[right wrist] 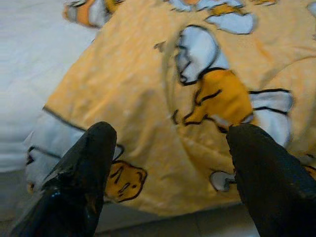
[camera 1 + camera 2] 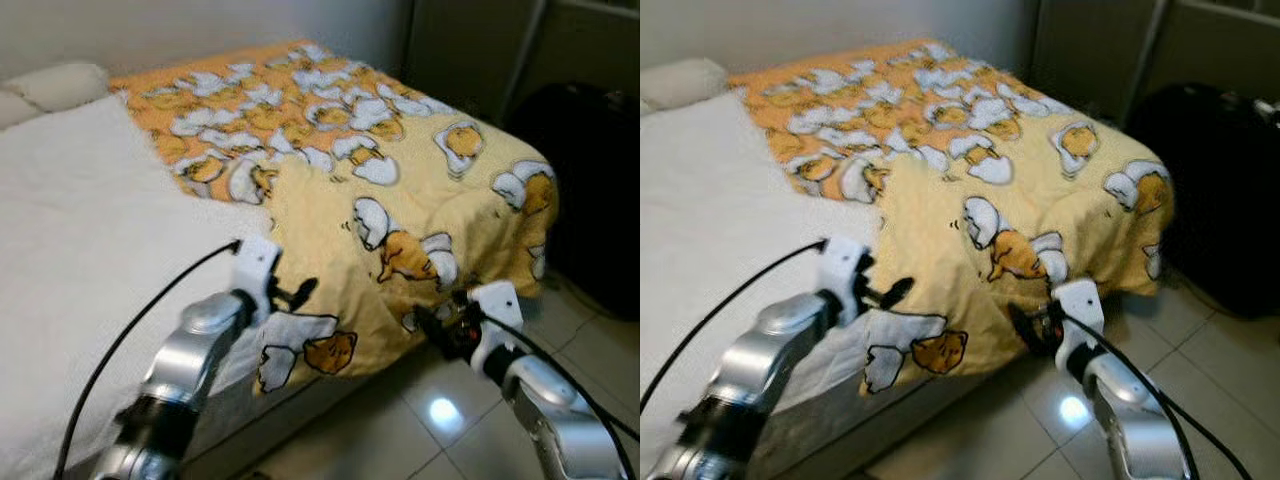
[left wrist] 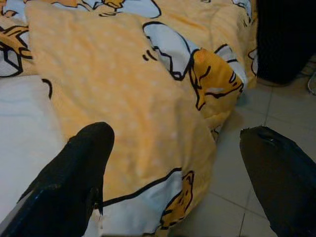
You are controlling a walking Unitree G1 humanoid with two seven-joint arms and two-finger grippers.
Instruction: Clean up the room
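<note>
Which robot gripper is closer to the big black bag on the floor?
Right. The right gripper is by the blanket's hanging edge, toward the black bag; the left gripper is farther off, over the bed's side.

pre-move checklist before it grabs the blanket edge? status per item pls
1. Left end effector open: ok, fingers spread in its wrist view.
2. Right end effector open: ok.
3. Both holding nothing: ok.
4. Yellow blanket within reach: ok, its hanging edge lies just ahead of both.
5. Blanket laid flat: not ok, bunched toward the bed's foot, white sheet exposed.
6. Black bag free of the blanket: cannot tell.
</note>
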